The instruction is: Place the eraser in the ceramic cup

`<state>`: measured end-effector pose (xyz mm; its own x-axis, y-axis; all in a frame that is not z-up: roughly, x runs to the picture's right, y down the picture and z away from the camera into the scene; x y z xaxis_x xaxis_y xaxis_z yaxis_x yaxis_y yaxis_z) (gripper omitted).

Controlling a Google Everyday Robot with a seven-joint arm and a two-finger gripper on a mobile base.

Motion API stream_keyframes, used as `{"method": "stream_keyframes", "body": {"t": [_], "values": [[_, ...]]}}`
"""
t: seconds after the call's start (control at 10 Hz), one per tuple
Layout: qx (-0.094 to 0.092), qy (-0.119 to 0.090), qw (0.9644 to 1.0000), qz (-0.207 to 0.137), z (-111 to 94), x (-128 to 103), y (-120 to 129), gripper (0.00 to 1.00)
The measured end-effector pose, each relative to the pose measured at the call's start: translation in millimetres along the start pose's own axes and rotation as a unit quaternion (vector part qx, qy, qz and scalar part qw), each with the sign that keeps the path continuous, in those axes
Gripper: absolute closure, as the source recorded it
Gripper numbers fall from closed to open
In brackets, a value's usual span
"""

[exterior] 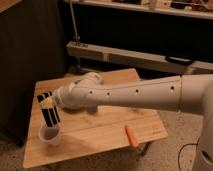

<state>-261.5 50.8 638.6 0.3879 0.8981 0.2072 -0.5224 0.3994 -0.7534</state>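
The eraser [50, 111], a long black bar with pale stripes, stands nearly upright with its lower end at the rim of the white ceramic cup [50, 135], which sits at the front left of the wooden table [100, 131]. My gripper [48, 103] is at the end of the white arm [130, 94] reaching from the right, just above the cup, and it is shut on the eraser's upper part.
An orange carrot-like stick [131, 135] lies at the front right of the table. A dark cabinet [30, 55] stands to the left, and a low shelf with a pale bar [130, 57] runs behind the table. Much of the table's back is hidden by my arm.
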Motion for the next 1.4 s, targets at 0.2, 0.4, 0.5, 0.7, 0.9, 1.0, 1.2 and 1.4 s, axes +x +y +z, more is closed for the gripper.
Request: {"method": "stream_keyframes", "body": {"t": [0.2, 0.4, 0.5, 0.7, 0.9, 1.0, 1.2, 1.4], "values": [[-0.005, 0.003, 0.9999, -0.014, 7, 3, 8, 1.0], [-0.003, 0.009, 0.9997, -0.024, 13, 8, 13, 1.0], [-0.002, 0.012, 0.9995, -0.028, 18, 14, 15, 1.0], [-0.003, 0.015, 0.9993, -0.033, 23, 20, 18, 1.0], [-0.006, 0.02, 0.9989, -0.042, 30, 27, 20, 1.0], [-0.008, 0.021, 0.9988, -0.045, 33, 30, 20, 1.0], [-0.013, 0.024, 0.9983, -0.051, 39, 36, 19, 0.99], [-0.016, 0.026, 0.9982, -0.051, 42, 40, 19, 0.84]]}}
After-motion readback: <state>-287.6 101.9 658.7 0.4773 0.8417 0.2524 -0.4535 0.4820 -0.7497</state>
